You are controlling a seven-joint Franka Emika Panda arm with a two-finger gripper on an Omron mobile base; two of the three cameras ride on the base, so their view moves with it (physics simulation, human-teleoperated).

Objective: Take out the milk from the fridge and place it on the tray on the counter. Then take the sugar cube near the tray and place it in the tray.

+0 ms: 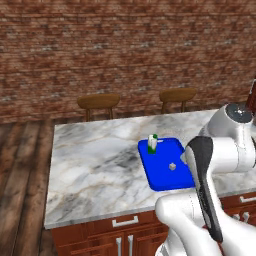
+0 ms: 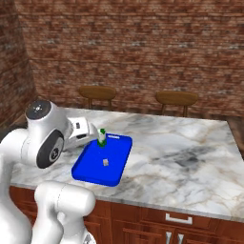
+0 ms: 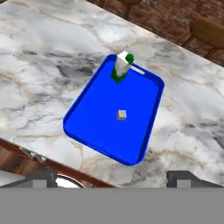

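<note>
The blue tray (image 1: 165,179) (image 2: 94,172) (image 3: 98,131) lies on the marble counter (image 1: 90,165) (image 2: 190,157) (image 3: 43,65). The milk (image 1: 152,144) (image 2: 102,137) (image 3: 122,68) stands upright inside the tray at its far end, beside the handle slot (image 3: 138,70). The sugar cube (image 1: 172,166) (image 2: 106,163) (image 3: 122,115) rests on the tray floor near its middle. My gripper (image 3: 116,178) hangs above the counter's near edge, back from the tray, open with its fingertips (image 3: 43,177) wide apart and nothing between them. The fridge is out of view.
Two wooden chairs (image 1: 99,101) (image 1: 177,94) (image 2: 96,91) (image 2: 177,97) stand behind the counter against a brick wall (image 1: 125,45). Red-brown cabinets with silver handles (image 1: 125,221) (image 2: 178,219) sit under the counter. My arm (image 1: 210,180) blocks the tray's right side in the left base view.
</note>
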